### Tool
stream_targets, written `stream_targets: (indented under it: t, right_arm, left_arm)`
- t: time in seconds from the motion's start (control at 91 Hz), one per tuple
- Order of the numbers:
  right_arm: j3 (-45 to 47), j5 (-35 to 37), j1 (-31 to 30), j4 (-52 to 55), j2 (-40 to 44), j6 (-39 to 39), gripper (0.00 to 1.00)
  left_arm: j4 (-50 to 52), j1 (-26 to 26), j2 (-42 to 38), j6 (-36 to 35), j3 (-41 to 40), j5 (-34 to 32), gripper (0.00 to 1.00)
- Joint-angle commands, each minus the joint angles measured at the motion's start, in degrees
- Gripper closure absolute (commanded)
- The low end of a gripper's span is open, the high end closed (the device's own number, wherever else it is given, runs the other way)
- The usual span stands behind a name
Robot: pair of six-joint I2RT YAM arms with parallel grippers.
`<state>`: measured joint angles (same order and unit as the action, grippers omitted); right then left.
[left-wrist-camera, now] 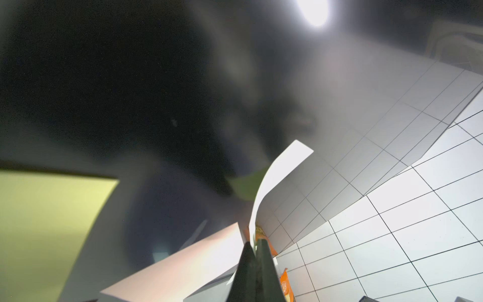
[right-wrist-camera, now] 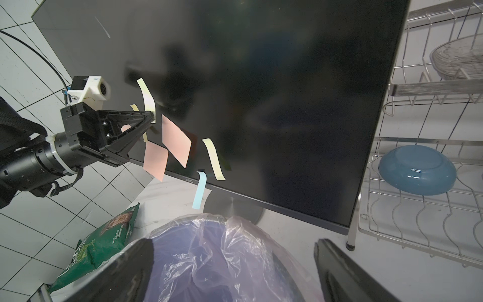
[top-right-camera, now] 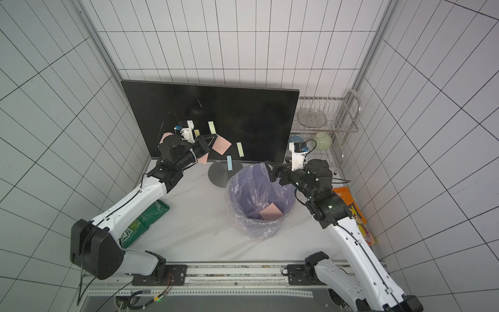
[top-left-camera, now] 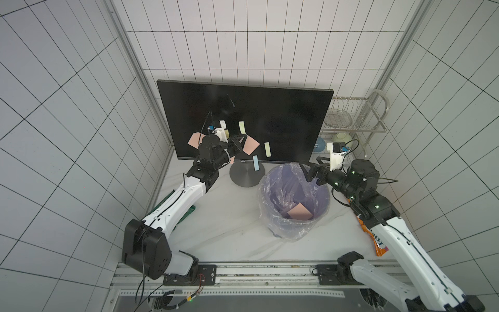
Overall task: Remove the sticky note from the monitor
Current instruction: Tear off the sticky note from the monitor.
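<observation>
The sticky note (right-wrist-camera: 147, 96) that matters here is a pale yellow strip on the lower part of the monitor (top-left-camera: 270, 113), on the side of the left arm. The left gripper (right-wrist-camera: 152, 117) has its fingers pressed together on one end of this strip, and the strip curves away from the fingertips. I cannot tell if its other end is attached to the glass. The monitor stands upright at the back of the white table (top-left-camera: 229, 216) on a round grey stand (top-left-camera: 244, 175). Other notes are on the screen near the strip: a pink square (top-left-camera: 251, 146), a second yellow strip (top-left-camera: 267, 149) and a blue strip (top-left-camera: 255, 163) that hangs over the bottom edge. The right gripper (top-left-camera: 313, 167) is spread wide and holds nothing; it hangs over the rim of a purple bin (top-left-camera: 266, 189) with a clear plastic liner. One pink note (top-left-camera: 299, 212) lies inside the bin.
</observation>
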<state>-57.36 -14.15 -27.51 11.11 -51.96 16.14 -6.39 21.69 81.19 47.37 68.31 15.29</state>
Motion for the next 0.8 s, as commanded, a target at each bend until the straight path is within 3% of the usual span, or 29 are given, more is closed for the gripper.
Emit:
stream_targets:
  t: [0.0, 0.22, 0.55, 0.792]
  right_arm:
    - [0.1, -0.1, -0.6, -0.5, 1.0, -0.1, 0.01]
    - [0.0, -1.2, -0.7, -0.8, 1.3, -0.1, 0.01]
    - [-0.3, -2.9, -0.9, -2.1, 2.0, 0.4, 0.01]
    - [-2.3, 5.3, -0.8, 3.2, 5.3, -3.7, 0.01]
  left_arm:
    - [0.3, 0.0, 0.2, -0.7, 1.8, 0.9, 1.00]
    - [2.7, 1.4, -3.2, -3.3, 1.4, -1.6, 1.00]
    - [11.6, 9.5, -9.6, -11.0, 1.7, -8.5, 1.00]
    - [21.0, 24.8, -11.5, -21.7, 2.1, -18.3, 1.00]
